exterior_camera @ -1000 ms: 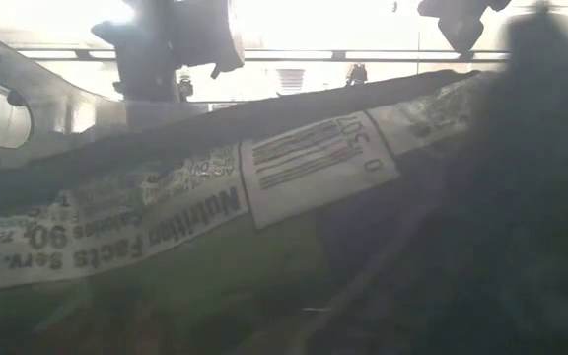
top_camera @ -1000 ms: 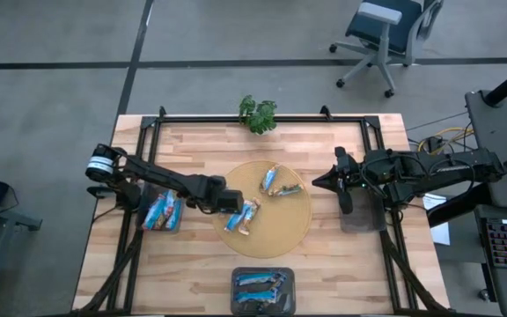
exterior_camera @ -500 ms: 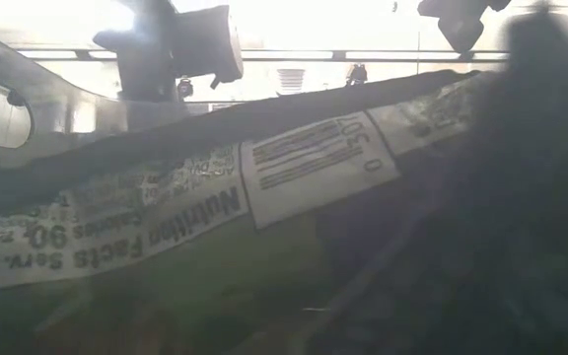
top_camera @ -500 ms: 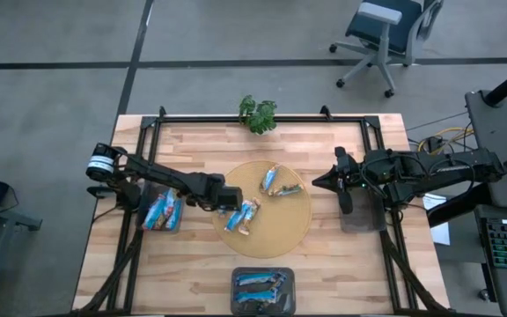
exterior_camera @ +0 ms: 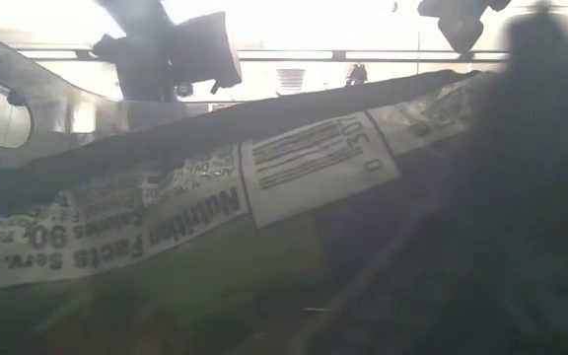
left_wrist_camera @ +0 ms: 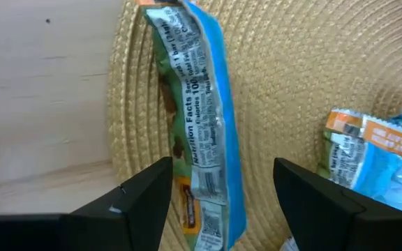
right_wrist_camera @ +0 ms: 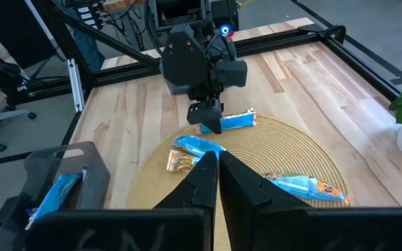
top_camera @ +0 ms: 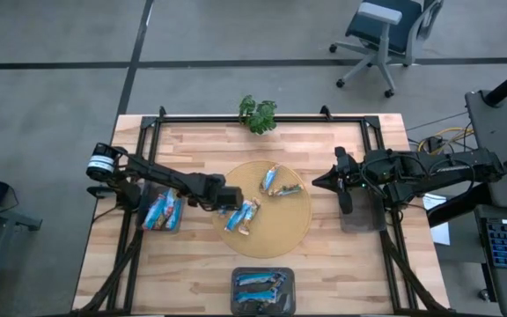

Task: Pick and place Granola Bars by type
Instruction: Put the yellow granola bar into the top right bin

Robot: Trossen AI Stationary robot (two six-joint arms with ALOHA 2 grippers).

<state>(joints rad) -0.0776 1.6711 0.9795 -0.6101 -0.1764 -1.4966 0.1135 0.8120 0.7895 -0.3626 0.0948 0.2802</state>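
Note:
Several granola bars lie on a round woven mat [top_camera: 280,231]. One blue bar [left_wrist_camera: 202,118] rests near the mat's left rim, its nutrition label showing. My left gripper [left_wrist_camera: 218,202] is open and points down over it, one finger on each side of the bar's end with a gap on both sides. From the right wrist view this gripper [right_wrist_camera: 208,117] hangs over the same bar [right_wrist_camera: 236,120]. Other bars [top_camera: 245,217] [top_camera: 276,182] lie farther in on the mat. My right gripper [right_wrist_camera: 216,171] is shut and raised by the table's right side.
Grey bins hold bars at the table's left [top_camera: 161,211] and near edge [top_camera: 262,289]; a third bin [top_camera: 359,216] sits under my right arm. A small plant [top_camera: 258,113] stands at the far edge. A bar wrapper [exterior_camera: 166,222] blocks most of the low view.

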